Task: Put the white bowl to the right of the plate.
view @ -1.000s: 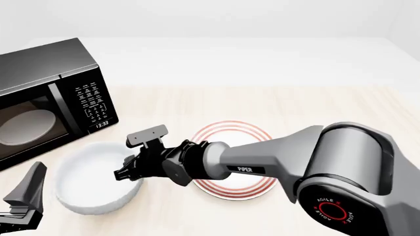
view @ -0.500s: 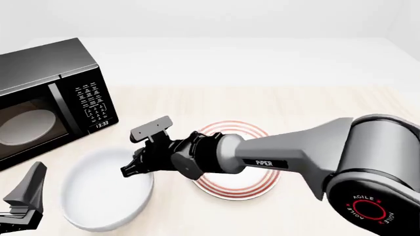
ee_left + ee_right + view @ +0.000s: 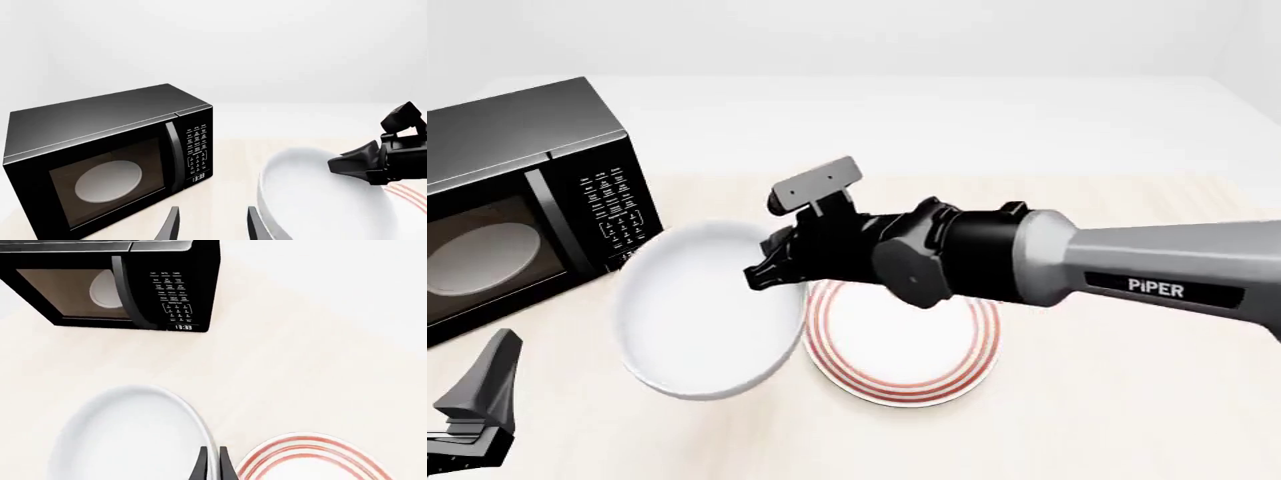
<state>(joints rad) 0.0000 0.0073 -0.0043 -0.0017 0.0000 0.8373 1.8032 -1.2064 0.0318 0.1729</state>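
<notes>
In the left wrist view, our left gripper (image 3: 210, 225) stands wide apart, holding nothing, beside the microwave (image 3: 110, 160).

From the front, our right gripper (image 3: 763, 275) pinches the white bowl (image 3: 705, 312) by its rim, tilted, left of the plate (image 3: 904, 340).

The right wrist view shows the fingers (image 3: 200, 467) clamping that rim.

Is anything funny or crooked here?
Yes. The bowl is tipped up on its side, its inside facing the front camera, pinched at its rim by the right tool left of the plate. Nothing spilled.

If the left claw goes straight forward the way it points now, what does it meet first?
Probably the microwave: it stands ahead of the open left claw. The white bowl lies off to one side; depth is unclear.
</notes>
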